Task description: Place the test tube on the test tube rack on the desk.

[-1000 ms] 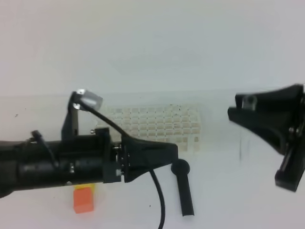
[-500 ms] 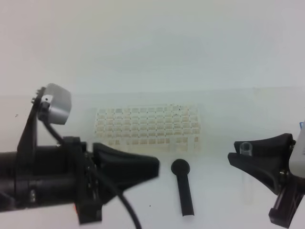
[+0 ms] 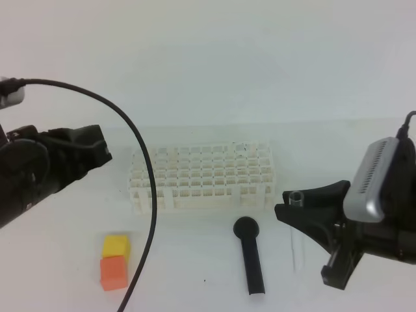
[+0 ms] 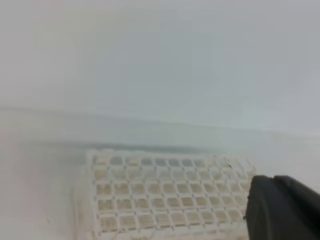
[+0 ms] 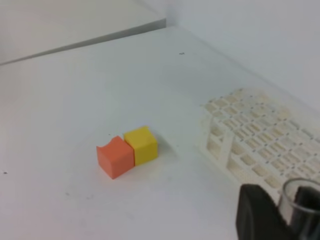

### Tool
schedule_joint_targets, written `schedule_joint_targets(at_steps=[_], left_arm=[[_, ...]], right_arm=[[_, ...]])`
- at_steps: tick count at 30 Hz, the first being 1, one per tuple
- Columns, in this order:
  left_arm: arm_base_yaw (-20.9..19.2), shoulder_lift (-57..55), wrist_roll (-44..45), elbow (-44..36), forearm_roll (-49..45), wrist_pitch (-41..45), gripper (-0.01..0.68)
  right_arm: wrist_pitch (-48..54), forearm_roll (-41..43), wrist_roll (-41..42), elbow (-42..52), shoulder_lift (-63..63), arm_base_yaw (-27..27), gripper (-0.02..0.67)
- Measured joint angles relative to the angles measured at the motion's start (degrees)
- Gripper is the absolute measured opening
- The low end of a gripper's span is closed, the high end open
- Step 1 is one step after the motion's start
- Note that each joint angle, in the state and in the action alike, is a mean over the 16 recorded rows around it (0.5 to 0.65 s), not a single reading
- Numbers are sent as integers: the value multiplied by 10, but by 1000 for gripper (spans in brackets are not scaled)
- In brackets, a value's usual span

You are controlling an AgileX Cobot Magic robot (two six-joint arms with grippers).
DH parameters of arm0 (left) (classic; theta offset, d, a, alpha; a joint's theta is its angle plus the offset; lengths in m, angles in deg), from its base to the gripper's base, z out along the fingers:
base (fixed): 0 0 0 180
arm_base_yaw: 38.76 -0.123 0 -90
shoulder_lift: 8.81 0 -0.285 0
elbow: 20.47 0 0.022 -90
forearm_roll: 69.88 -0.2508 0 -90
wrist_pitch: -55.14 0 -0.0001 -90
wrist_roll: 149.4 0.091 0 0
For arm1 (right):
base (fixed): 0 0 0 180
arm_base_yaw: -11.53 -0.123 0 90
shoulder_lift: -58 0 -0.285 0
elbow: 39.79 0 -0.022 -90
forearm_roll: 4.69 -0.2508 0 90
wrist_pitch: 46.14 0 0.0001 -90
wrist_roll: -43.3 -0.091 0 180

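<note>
The white test tube rack (image 3: 201,175) stands on the desk (image 3: 195,286) in the middle. My right gripper (image 3: 294,209) is shut on the test tube (image 3: 296,247), which hangs upright, its rim at the jaws, to the front right of the rack and beside the black stick. In the right wrist view the tube's rim (image 5: 301,202) shows beside a black finger (image 5: 256,216), with the rack (image 5: 260,145) beyond. My left gripper (image 3: 96,153) is at the far left, apart from the rack; I cannot see how its jaws stand. The left wrist view shows the rack (image 4: 165,200) and one finger (image 4: 285,210).
A thick black stick with a round head (image 3: 250,257) lies in front of the rack. A yellow cube (image 3: 116,246) and an orange cube (image 3: 114,273) sit touching at the front left, also in the right wrist view (image 5: 127,150). A black cable (image 3: 151,195) hangs from the left arm.
My left arm has pulled back to the left, uncovering the rack and the cubes. My right gripper has moved down and left with the tube, closer to the rack's front right.
</note>
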State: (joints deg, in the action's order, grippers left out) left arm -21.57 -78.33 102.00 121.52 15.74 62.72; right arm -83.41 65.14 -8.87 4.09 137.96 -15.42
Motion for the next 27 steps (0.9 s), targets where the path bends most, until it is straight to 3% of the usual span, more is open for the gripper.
schedule_joint_targets(at_steps=[9,27], left_arm=[[0,-9,0,0,31,-16,-1],[0,-4,1,-14,31,-14,-1]], right_arm=[[-25,-60,66,0,42,0,122],[-32,-70,105,0,46,0,122]])
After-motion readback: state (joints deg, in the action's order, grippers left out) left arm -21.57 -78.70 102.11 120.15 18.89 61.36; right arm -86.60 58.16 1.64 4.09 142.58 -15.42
